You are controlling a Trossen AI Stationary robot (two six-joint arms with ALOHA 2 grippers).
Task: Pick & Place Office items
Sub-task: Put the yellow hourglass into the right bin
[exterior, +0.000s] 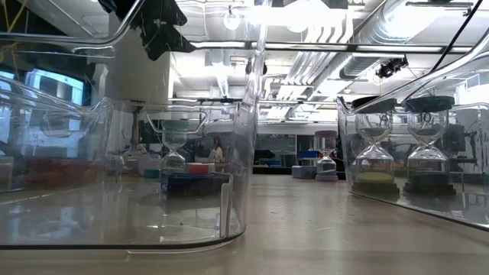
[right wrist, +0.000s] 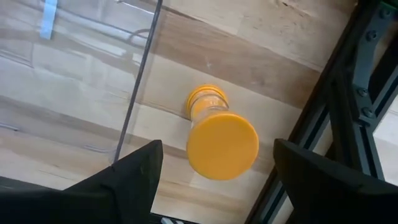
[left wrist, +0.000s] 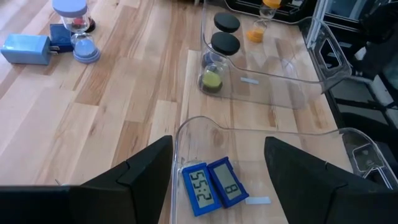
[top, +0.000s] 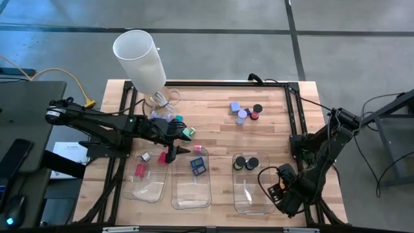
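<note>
The table (top: 213,129) is pale planked wood with a smooth finish; the trays (top: 191,194) are clear glossy plastic.

High view: straight down over table (top: 259,136). Low view: tabletop level, close behind trays. Wrist views close; left wrist shares middle tray (left wrist: 186,134) with high view.

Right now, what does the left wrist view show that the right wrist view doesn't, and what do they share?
Only the left wrist view: two blue digital clocks in the middle tray, two black-capped sand timers in the right tray, and a blue block on the table.

Both wrist views: an orange-capped sand timer on the table between the open right tool's fingers.

Also shared: the wooden table and clear tray walls.
</note>
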